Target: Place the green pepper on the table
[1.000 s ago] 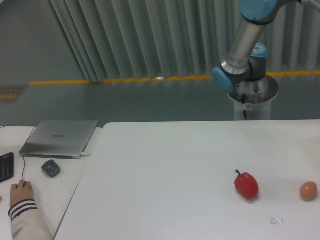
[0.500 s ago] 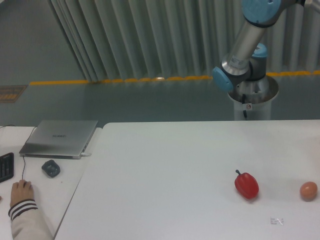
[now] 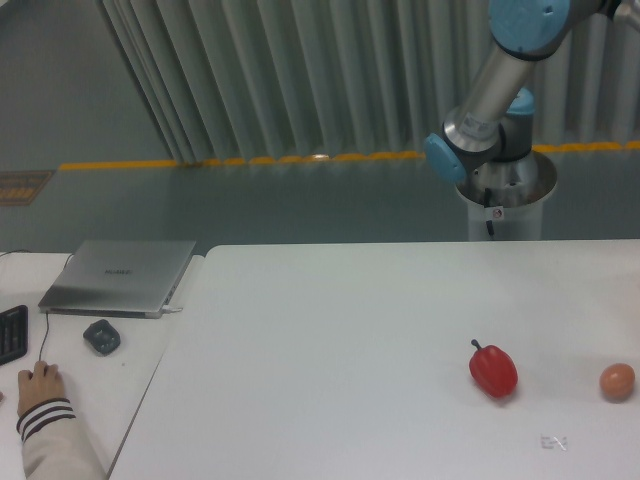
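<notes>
Large white table [image 3: 350, 330] filling the lower right of the view, its left edge just beside a smaller white desk [image 3: 90, 370]. Behind both, a grey-green floor with a yellow line [image 3: 250, 160] and a ribbed grey curtain [image 3: 300, 70].

Robot arm [image 3: 490, 90] rising from a white pedestal [image 3: 505, 205] behind the table's far edge, silver links and blue joint caps, running up and out of the picture at the top right. Gripper out of frame, so no telling whether spread, pressed together or pinching anything.

Green pepper nowhere in the frame; position cannot be told.

On the desk: closed silver laptop [image 3: 120, 277] at the back, a small dark mouse-like object [image 3: 101, 336] just in front of it, edge of a black keyboard [image 3: 12, 333] at the far left. Person's hand [image 3: 40, 385] in a striped cuff resting near the desk's front, fingers flat on the surface.

On the table, right side: red pepper [image 3: 493, 369] with a dark stem pointing up-left. Well apart to its right, near the frame edge, a small orange-brown egg [image 3: 617, 381]. In front of the two, a tiny clear scrap [image 3: 553, 442], too small to identify.
</notes>
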Available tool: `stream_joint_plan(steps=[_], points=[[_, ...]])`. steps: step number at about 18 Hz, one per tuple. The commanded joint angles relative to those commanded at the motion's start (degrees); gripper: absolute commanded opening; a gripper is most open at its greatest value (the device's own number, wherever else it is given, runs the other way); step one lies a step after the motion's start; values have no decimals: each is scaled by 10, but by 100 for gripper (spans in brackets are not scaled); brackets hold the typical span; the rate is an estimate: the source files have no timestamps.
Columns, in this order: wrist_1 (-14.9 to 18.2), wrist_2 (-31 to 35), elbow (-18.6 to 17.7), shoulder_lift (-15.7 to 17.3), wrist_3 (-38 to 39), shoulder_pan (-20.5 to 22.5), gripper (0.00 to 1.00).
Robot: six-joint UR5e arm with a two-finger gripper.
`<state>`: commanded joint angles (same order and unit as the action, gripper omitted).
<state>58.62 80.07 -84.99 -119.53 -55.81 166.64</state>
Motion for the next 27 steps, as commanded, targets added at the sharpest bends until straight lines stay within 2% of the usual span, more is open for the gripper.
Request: stream_joint_plan(steps=[1, 3, 5, 8, 10, 16, 18, 21, 23, 27], points=[[-3, 0, 0, 0, 0, -1, 91], [-3, 0, 0, -1, -2, -1, 59], [-3, -1, 0, 0, -3, -1, 34], [-3, -1, 0, 7, -3, -1, 30], [0, -3, -1, 28, -3, 0, 30], [21, -48, -53, 145, 3, -9, 30], [22, -52, -75, 176, 10, -43, 31], [21, -17, -83, 178, 78, -122, 32], [20, 17, -82, 165, 83, -168, 33], [17, 23, -82, 139, 84, -214, 33]])
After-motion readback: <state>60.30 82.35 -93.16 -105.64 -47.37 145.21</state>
